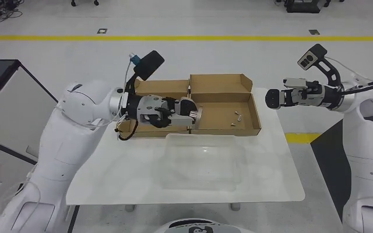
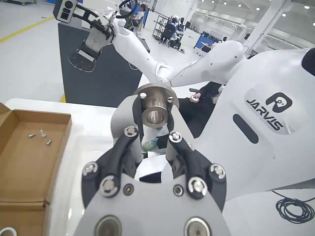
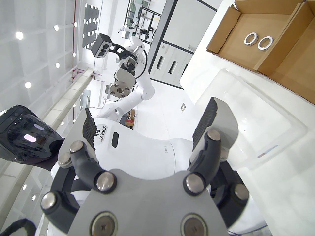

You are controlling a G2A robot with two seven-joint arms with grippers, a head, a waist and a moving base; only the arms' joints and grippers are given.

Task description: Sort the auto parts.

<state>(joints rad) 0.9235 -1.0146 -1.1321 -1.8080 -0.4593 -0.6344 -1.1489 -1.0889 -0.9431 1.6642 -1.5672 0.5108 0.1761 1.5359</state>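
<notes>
My left gripper (image 2: 155, 104) is shut on a metal flanged bushing (image 2: 153, 117) and holds it in the air, seen end-on. From above, that gripper (image 1: 194, 114) hangs over the middle of the two-part cardboard box (image 1: 249, 93). Three small screws (image 2: 40, 135) lie in the box's right compartment (image 1: 236, 116). Two metal rings (image 3: 251, 39) lie in the left compartment. My right gripper (image 3: 149, 121) is open with nothing between its fingers. It hovers off the table's right edge (image 1: 271, 98), level with the box.
A clear plastic bin (image 1: 204, 160) stands on the white table (image 1: 274, 175) in front of the cardboard box. A light grey cabinet (image 1: 17, 105) stands to the left of the table. The box's raised flaps (image 1: 218, 81) stand along its far side.
</notes>
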